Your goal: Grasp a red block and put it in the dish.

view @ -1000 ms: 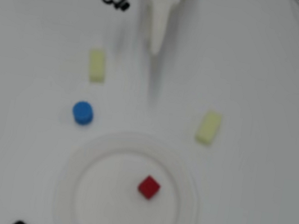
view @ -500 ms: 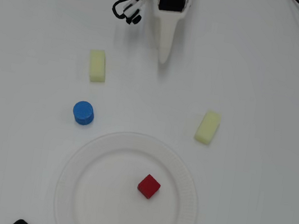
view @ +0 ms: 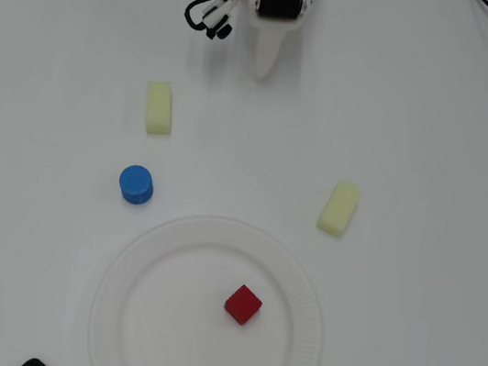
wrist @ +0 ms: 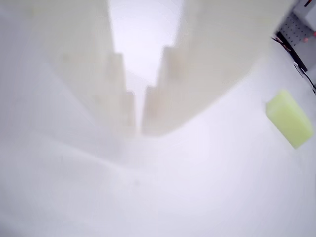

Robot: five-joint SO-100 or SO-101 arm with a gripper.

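Your red block (view: 243, 305) sat inside the dish (view: 149, 252), a little right of the plate's middle in the overhead view, resting flat on the white surface and touching nothing else. The dish lay at the bottom of that view, well apart from the jaws (view: 261, 72), which pointed down the picture toward it from the top edge. Between the jaws and the dish the worktop (view: 438, 130) carried three other pieces: a pale yellow block (view: 158, 107) nearest the jaws, below and to their left; a blue cylinder (view: 136, 184) farther down on that same side, just outside the dish's rim; and a second pale yellow block (view: 339, 208) below and to the right of the jaws, near the dish's upper right rim. You would have seen the jaws brought almost together, with only a thin slit between the two white fingers in the wrist view (wrist: 139, 129), and nothing held between them. In that wrist view one yellow block (wrist: 289, 118) showed off to the right of the jaws, clear of them. A loop of black cable (view: 206, 14) hung beside the arm's base, left of the jaws.
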